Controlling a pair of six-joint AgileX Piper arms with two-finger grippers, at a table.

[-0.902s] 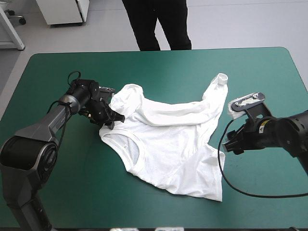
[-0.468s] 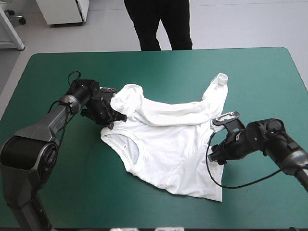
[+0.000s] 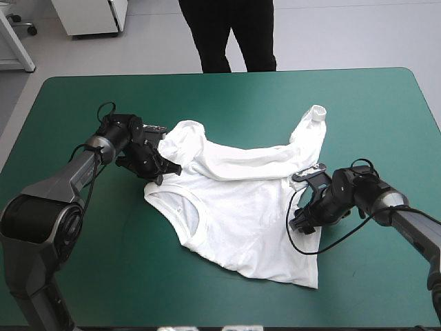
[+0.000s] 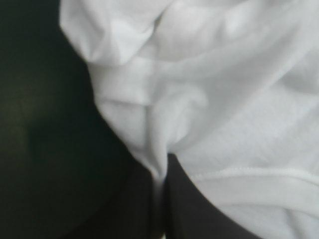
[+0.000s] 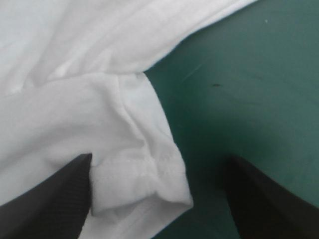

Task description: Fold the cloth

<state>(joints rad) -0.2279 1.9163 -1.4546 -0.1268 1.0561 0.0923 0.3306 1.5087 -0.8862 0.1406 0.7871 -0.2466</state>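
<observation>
The white T-shirt [image 3: 241,200] lies loosely spread and wrinkled across the middle of the teal-green table, collar toward the left, one sleeve [image 3: 311,131] reaching to the far right. My left gripper [image 3: 163,171] is at the shirt's left shoulder, shut on a fold of the T-shirt [image 4: 159,149] pinched between its black fingers. My right gripper [image 3: 300,222] is low at the shirt's right edge and open. Its fingers [image 5: 50,199] stand apart around a hemmed sleeve end [image 5: 144,174], one over the cloth and the other over bare cover.
Bare teal-green cover [image 3: 83,276] surrounds the shirt on all sides, with wide room near the front edge and the far corners.
My right arm has moved left and down from beside the shirt to its right edge, bringing the open fingers around the sleeve hem. The left gripper has hardly moved.
</observation>
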